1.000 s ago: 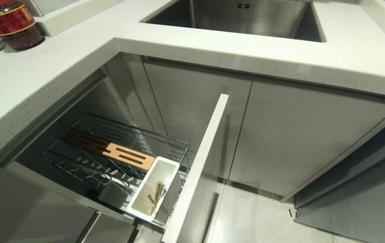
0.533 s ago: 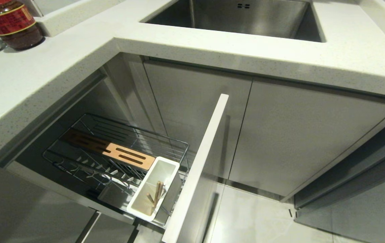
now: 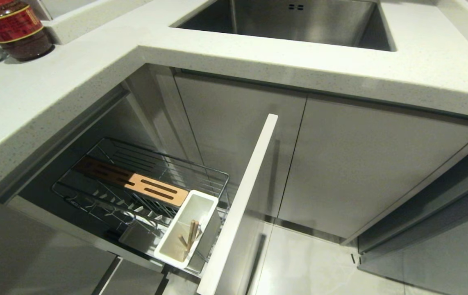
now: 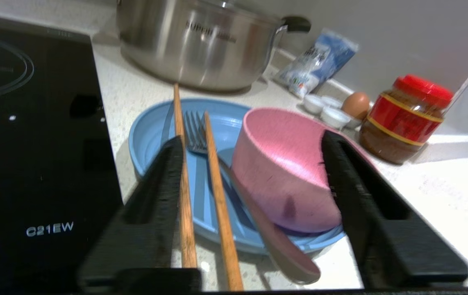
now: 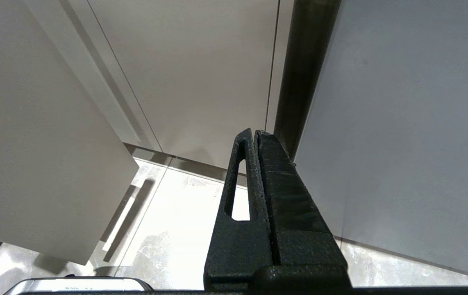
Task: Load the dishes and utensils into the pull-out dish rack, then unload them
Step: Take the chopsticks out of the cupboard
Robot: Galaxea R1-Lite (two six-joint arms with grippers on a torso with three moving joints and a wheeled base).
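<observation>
The left hand (image 4: 250, 139) hangs over the counter (image 4: 443, 192) beside the black cooktop (image 4: 33, 143), its fingers spread wide and gripping nothing. Between them lies the blue plate (image 4: 152, 135). The pink bowl (image 4: 283, 164) sits on the plate, tilted, close against one finger (image 4: 357, 188). The fork (image 4: 195, 131) lies on the plate with its handle running over the near rim, under the bowl's edge. Two chopsticks (image 4: 213, 172) lie across the plate on either side of the fork's tines, one just beside the other finger. Behind the plate stand a steel pot (image 4: 197, 45), a blue packet (image 4: 320, 61), small white dishes (image 4: 328, 110), an egg (image 4: 357, 104) and a red-lidded jar (image 4: 406, 119).

The right hand (image 5: 255, 135) is pressed shut and empty, low in front of the cabinet doors (image 5: 201, 73).

In the head view the rack (image 3: 144, 184) is pulled out below the counter, left of the sink (image 3: 295, 20). Its white holder (image 3: 176, 241), by the front panel (image 3: 242, 205), contains more chopsticks (image 3: 191, 235). The wooden strip (image 3: 135, 182) lies across the wires; no dishes are in the prongs.
</observation>
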